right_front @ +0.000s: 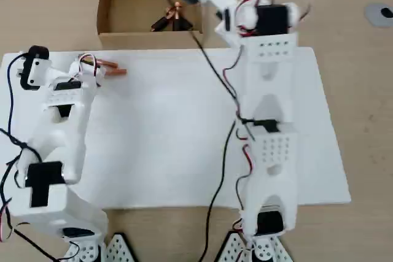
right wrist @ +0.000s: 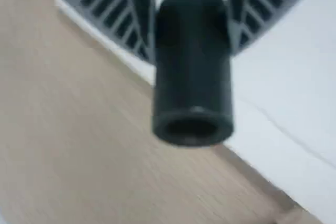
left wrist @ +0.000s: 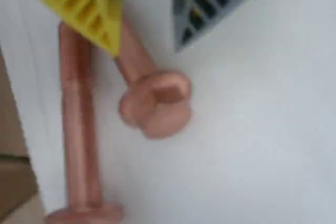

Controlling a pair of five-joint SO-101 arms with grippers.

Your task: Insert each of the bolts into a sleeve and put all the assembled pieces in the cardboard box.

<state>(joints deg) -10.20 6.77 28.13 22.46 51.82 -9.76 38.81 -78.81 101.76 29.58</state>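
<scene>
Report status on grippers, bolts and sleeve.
Left gripper open over one bolt, second bolt alongside. Right gripper shut on black sleeve. Black cable trails across mat between arms.

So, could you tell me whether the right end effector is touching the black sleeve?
Touching. In the right wrist view the right end effector grips the black sleeve from both sides, no gap.

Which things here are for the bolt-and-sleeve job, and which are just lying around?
For the job: copper bolts, black sleeve in the right jaws, cardboard box, assembled pieces inside it.
Just lying about: white mat, grey thing.
</scene>
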